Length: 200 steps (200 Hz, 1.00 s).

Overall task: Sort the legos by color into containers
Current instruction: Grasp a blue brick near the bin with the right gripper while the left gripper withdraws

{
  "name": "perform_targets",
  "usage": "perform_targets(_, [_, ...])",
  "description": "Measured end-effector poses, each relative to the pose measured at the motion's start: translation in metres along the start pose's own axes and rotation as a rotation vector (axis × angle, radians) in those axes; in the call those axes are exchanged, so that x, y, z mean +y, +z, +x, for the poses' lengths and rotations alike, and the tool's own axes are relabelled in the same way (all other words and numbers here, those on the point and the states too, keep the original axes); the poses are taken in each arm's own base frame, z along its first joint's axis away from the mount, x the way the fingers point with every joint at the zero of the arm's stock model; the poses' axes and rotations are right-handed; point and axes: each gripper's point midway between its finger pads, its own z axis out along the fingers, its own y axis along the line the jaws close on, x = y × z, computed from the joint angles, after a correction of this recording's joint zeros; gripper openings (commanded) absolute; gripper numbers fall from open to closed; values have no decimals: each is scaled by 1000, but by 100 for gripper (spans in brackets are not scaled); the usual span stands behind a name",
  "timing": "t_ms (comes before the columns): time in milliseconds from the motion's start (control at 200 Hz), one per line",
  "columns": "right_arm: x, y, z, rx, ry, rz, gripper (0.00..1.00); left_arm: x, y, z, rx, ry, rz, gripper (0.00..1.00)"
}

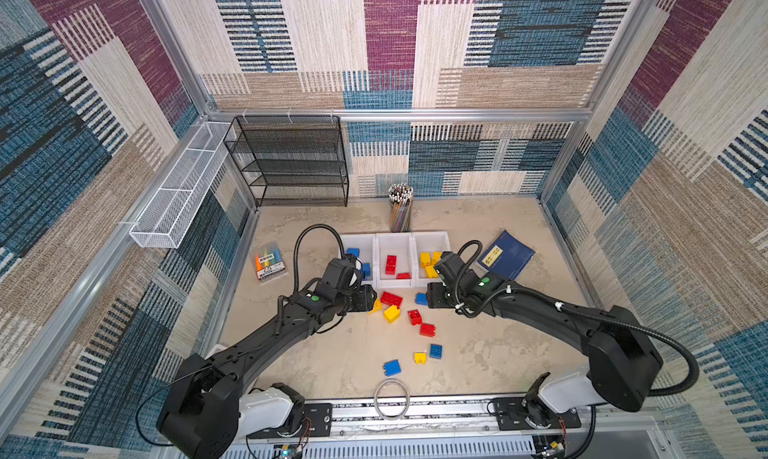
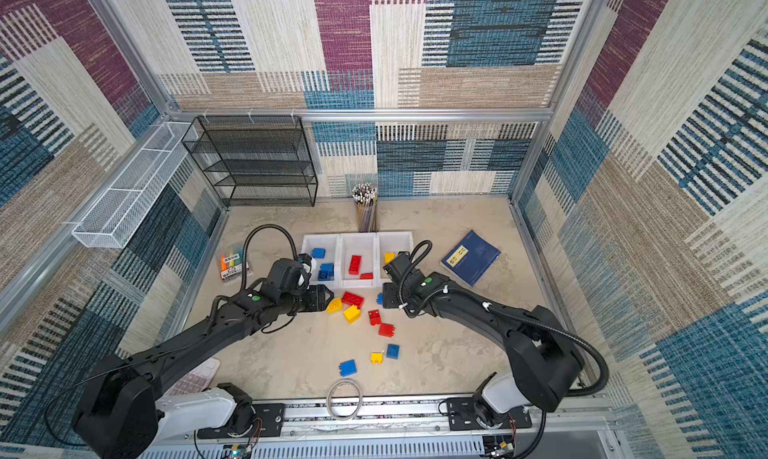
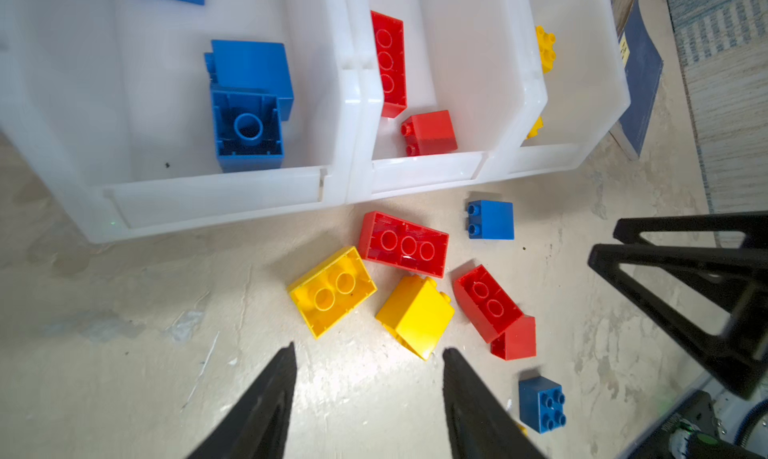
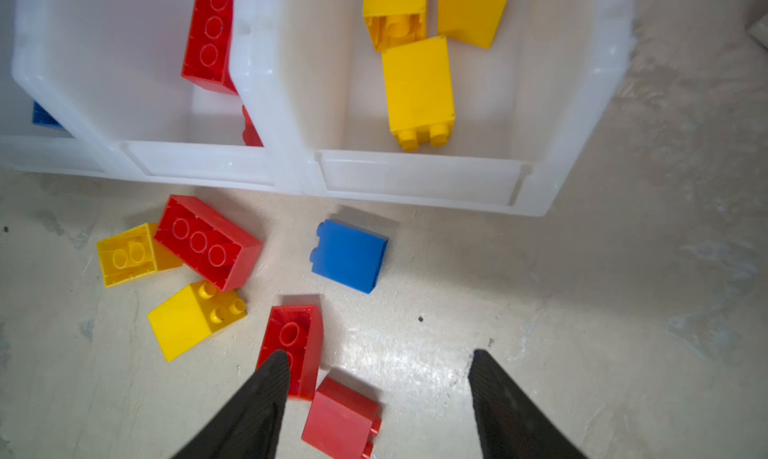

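Three white containers stand in a row: the left one [image 1: 360, 240] holds blue legos [image 3: 248, 103], the middle one [image 1: 395, 243] red legos [image 3: 388, 62], the right one [image 1: 432, 240] yellow legos [image 4: 417, 87]. In front of them lie loose legos: a red oblong [image 1: 391, 299], yellow ones [image 1: 391, 313], a blue one [image 1: 421, 298], red ones [image 1: 427, 329], and further forward blue [image 1: 392, 367] and yellow [image 1: 419, 357]. My left gripper [image 1: 372, 299] [image 3: 369, 349] hangs open and empty beside the yellow bricks. My right gripper [image 1: 430, 299] [image 4: 378, 353] is open and empty near the blue brick.
A black mesh rack [image 1: 291, 161] and a white wire basket [image 1: 178, 195] are at the back left. A pencil cup [image 1: 401, 211] stands behind the containers. A highlighter pack [image 1: 270, 263] lies left, a blue book [image 1: 505, 255] right, a cable ring [image 1: 391, 398] at the front edge.
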Motion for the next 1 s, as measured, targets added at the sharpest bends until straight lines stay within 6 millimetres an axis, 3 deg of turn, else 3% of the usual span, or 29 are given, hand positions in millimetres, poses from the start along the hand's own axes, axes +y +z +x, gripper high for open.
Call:
perform_targets(145, [3, 18, 6, 18, -25, 42, 72, 11, -12, 11, -28, -15, -18, 60])
perform_targets(381, [8, 37, 0, 4, -26, 76, 72, 29, -23, 28, -57, -44, -54, 60])
perform_targets(716, [17, 57, -1, 9, -34, 95, 74, 36, -28, 40, -64, -65, -54, 60])
perform_targets(816, [16, 61, 1, 14, -30, 106, 72, 37, -28, 41, -62, -72, -55, 60])
perform_targets(1002, [13, 67, 1, 12, -25, 125, 60, 37, -28, 41, -61, -76, -55, 60])
